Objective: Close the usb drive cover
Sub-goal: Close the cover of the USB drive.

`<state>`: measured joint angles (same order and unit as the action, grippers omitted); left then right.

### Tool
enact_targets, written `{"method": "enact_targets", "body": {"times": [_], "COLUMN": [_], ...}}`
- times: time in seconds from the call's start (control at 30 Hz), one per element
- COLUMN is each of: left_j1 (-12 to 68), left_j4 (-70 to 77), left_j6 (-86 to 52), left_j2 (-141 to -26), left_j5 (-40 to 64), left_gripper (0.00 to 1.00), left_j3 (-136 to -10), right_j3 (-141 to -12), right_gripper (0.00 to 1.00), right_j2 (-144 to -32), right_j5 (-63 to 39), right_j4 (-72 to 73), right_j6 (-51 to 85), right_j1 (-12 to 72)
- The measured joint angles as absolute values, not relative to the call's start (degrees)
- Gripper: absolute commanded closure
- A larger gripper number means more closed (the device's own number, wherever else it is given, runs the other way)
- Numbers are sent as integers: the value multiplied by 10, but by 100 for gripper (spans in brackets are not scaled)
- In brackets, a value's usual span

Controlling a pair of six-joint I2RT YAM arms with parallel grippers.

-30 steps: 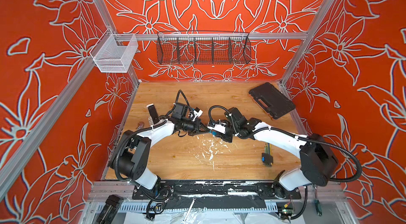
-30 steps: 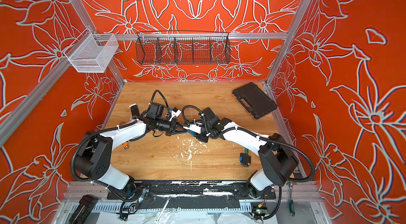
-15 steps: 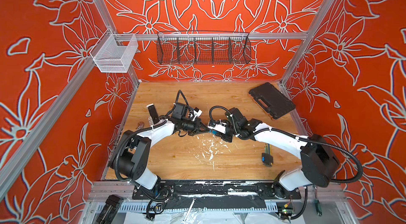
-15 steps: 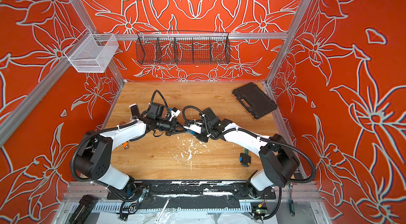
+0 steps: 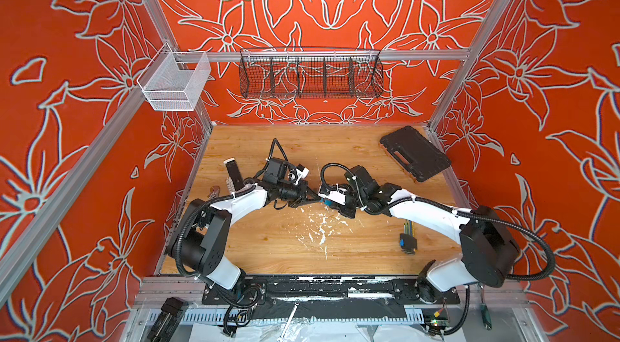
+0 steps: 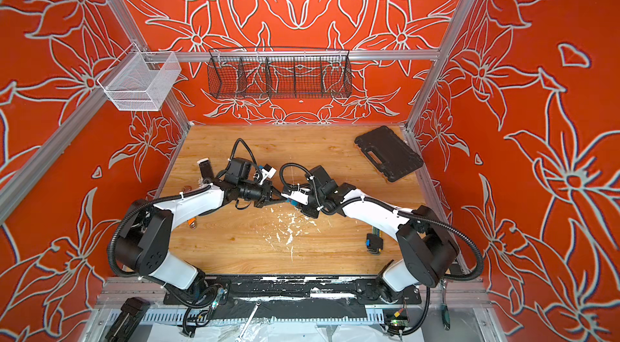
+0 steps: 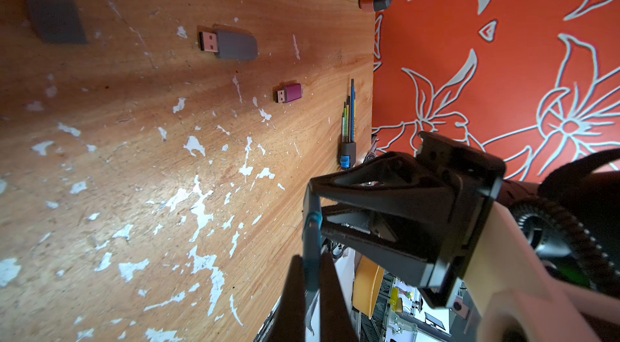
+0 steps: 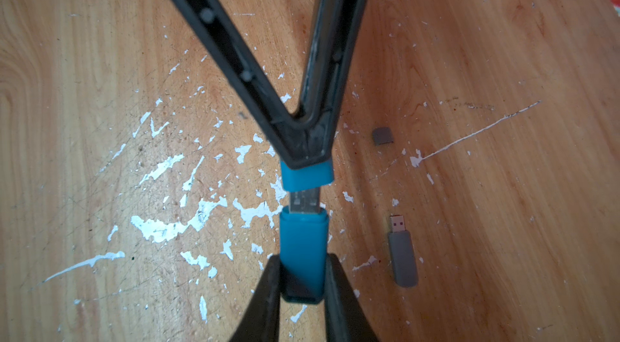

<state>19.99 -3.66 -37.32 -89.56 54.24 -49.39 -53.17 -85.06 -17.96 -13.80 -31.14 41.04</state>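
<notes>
**A:** How is the light in both top views?

**B:** Bright and even, apparently from overhead. The arms cast only faint, soft shadows on the wooden table [image 5: 268,246]. The red walls [image 5: 84,55] are evenly lit and everything is sharp.

**A:** And the wrist views?

**B:** The left wrist view is warmer, with a pale sheen across the table. A grey cap [image 7: 55,18] lies blurred in dimmer light. The table's edge bends from the wide lens, and the left gripper [image 7: 311,258] is soft. In the right wrist view the blue drive [image 8: 303,239] and blue cap [image 8: 307,176] are fairly sharp. The right gripper [image 8: 302,258] is smeared out of focus.
</notes>
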Motion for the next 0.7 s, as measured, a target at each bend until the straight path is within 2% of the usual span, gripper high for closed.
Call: {"method": "enact_targets", "body": {"times": [0.7], "left_j1": [214], "left_j4": [-39], "left_j6": [-356], "left_j2": [-906], "left_j5": [552], "left_gripper": [100], "left_j3": [-503], "right_j3": [-516], "right_gripper": [82], "right_j2": [-825], "right_j5": [-161], "right_j4": [-143], "right_j6": [-345], "right_j1": [411]}}
